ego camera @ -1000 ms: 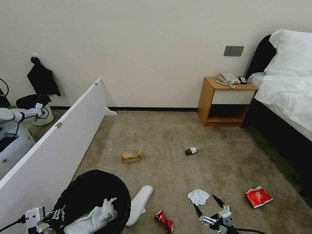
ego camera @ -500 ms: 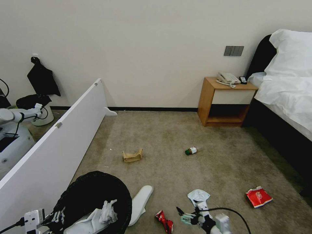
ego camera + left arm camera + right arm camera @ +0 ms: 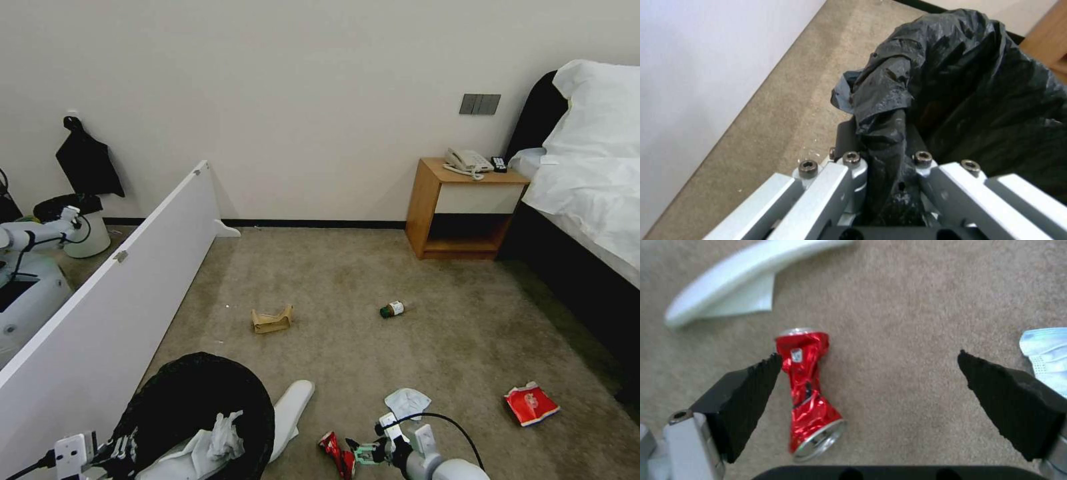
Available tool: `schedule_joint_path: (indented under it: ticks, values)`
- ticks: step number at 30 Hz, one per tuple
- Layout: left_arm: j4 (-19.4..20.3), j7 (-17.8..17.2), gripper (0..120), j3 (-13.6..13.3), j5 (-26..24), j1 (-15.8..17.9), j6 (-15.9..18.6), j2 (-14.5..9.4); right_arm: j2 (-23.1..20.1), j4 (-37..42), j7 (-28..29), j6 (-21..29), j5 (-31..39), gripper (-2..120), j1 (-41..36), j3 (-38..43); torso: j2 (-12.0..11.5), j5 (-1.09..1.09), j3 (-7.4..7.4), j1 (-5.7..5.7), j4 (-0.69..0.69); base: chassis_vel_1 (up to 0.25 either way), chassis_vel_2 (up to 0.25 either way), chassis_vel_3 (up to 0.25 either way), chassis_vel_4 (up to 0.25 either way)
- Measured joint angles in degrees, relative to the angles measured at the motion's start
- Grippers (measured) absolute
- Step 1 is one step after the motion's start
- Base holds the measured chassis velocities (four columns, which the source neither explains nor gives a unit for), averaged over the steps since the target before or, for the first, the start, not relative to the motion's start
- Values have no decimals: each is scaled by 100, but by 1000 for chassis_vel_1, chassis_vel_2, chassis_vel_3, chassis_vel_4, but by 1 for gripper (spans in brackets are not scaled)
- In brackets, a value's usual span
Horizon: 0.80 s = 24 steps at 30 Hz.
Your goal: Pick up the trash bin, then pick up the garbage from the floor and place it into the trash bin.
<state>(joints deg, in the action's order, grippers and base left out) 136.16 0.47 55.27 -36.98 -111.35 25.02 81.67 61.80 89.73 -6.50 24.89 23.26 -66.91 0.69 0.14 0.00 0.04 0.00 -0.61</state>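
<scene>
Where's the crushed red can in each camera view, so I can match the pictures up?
Head view: the can lies on the carpet at the bottom edge, between the white slipper and the open right hand.
Left wrist view: not in it; the left hand is clamped on the bin bag.
Right wrist view: the can lies beside one finger.
Shared landmark: the slipper next to the can.
</scene>
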Motion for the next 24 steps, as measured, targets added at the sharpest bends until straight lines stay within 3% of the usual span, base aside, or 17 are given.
schedule_joint_path:
  ticks: [24]
  values:
    - [26,-35,4,-22,34,-1,57,23,723,-1040,-85,130,-131,100,838,-895,0,0,-1,0,0,0,0,0,0]
